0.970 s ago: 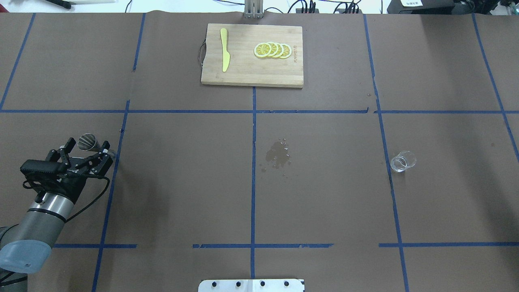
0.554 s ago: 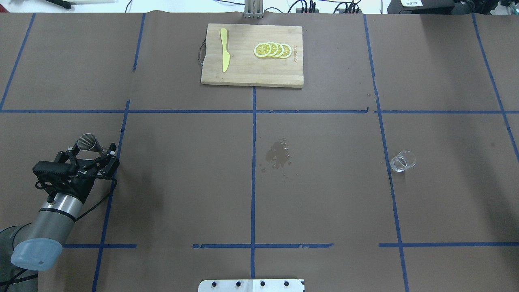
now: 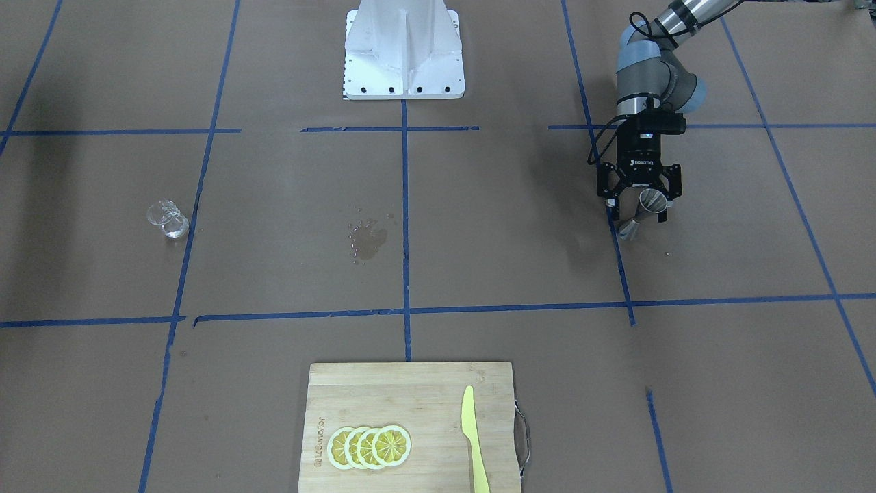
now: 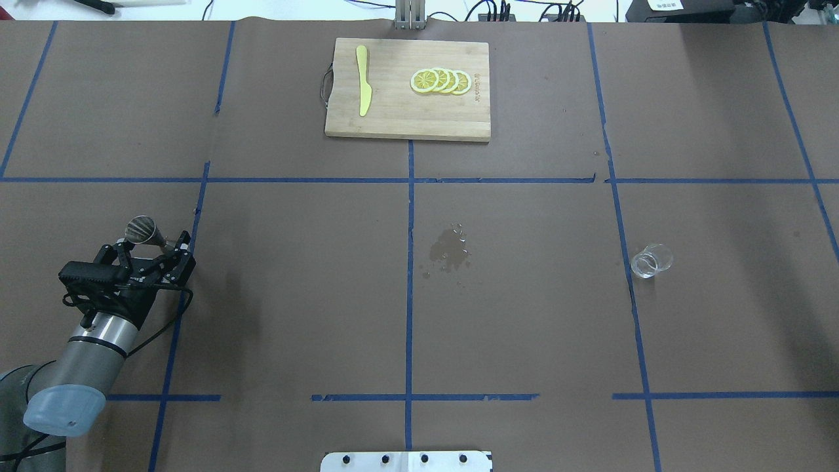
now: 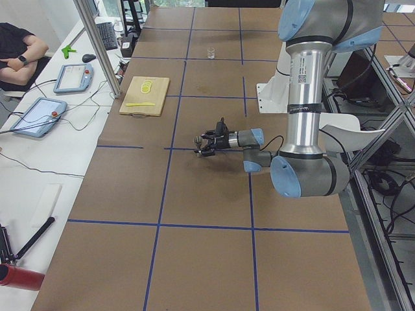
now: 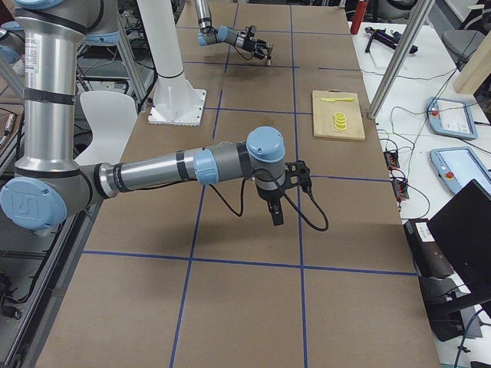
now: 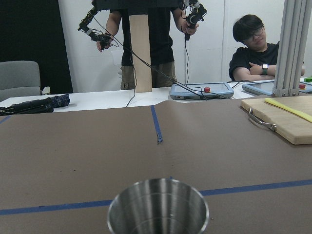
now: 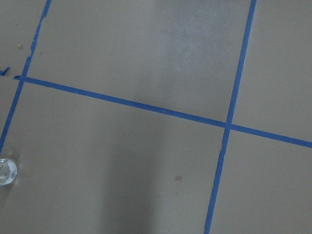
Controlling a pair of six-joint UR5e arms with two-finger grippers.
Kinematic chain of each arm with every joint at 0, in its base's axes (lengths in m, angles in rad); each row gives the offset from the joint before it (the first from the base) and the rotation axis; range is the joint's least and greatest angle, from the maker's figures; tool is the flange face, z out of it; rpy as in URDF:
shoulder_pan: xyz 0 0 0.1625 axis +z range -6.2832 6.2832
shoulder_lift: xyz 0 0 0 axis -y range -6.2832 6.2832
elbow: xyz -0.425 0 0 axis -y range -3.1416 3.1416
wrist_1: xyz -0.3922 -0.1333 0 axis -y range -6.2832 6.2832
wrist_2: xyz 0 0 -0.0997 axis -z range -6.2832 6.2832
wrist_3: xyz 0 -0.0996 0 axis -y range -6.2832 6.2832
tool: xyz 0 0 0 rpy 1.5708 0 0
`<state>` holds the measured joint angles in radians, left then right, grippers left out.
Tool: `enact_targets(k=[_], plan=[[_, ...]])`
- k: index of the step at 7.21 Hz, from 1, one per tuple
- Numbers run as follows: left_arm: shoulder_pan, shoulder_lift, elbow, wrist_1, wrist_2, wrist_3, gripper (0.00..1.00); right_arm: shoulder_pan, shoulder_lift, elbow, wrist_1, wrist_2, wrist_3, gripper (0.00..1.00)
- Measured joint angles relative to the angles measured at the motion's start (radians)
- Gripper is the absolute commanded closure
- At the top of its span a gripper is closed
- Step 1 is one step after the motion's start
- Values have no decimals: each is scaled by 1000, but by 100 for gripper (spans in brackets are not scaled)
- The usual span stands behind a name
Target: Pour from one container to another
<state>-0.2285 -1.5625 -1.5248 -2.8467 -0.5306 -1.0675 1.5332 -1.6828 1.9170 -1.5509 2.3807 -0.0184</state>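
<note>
The steel jigger [image 4: 141,229] stands upright on the brown table at the left. Its rim fills the bottom of the left wrist view [image 7: 158,207]. My left gripper [image 4: 155,241] is open, level with the table, one finger on each side of the jigger's lower half [image 3: 650,200]. The clear glass measuring cup [image 4: 651,261] stands alone at the right and shows small in the right wrist view [image 8: 6,171]. My right gripper [image 6: 275,211] hangs pointing down over the table's right end. It shows only in the exterior right view, and it is open.
A wet patch [image 4: 449,249] marks the paper at the centre. At the far edge lies a wooden cutting board [image 4: 406,115] with a yellow knife [image 4: 362,78] and lemon slices [image 4: 440,80]. The white robot base [image 3: 404,51] stands at the near edge. People stand beyond the far edge.
My left gripper has come down a little. The jigger has stayed where it stood.
</note>
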Motion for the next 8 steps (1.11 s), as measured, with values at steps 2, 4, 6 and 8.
enact_targets(k=[2,4,6,8], plan=[[1,4,12,-3,-1,-1,18,1,0,-1,0,0,0,0],[2,5,24,-3,-8,-2,39,1,0,-1,0,0,0,0],[4,4,26,-5,-16,-3,39,2,-1,0,-1,0,0,0],[5,4,27,-17,-18,-4,43,4,0,0,-1,0,0,0]])
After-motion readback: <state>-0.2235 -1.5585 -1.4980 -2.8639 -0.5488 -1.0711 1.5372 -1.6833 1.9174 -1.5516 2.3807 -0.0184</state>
